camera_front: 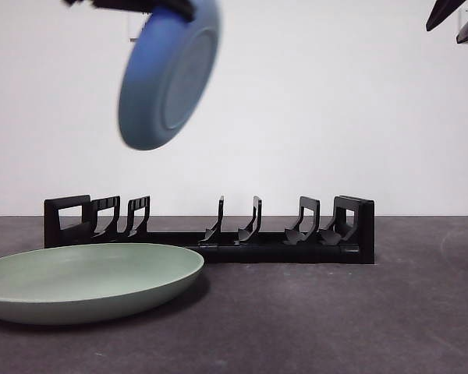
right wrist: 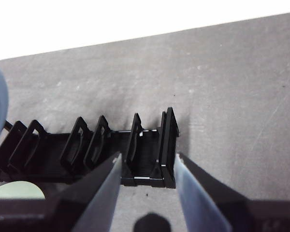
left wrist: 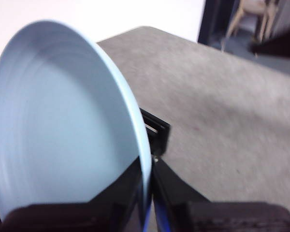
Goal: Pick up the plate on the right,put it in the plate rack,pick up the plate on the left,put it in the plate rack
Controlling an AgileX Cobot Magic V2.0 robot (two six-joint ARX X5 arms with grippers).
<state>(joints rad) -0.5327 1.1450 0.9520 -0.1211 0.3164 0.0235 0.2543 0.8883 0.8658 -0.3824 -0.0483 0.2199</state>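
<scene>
Grey speckled table (camera_front: 390,312) against a white wall (camera_front: 335,117); left hand (left wrist: 147,193) grips blue plate (camera_front: 168,78), right hand (right wrist: 147,193) released.

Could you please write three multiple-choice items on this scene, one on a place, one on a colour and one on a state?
1. Where is the blue plate?
A. In the air above the plate rack
B. Standing in the rack
C. Flat on the table

2. What colour is the plate lying on the table?
A. Red
B. Pale green
C. Yellow

3. What is the state of the right gripper?
A. Shut on a plate
B. Shut on the rack
C. Open, holding nothing

Answers:
1. A: the left gripper holds it by the rim, tilted, high over the rack.
2. B: the green plate lies in front of the rack.
3. C: its jaws stand apart above the rack's end.
</scene>
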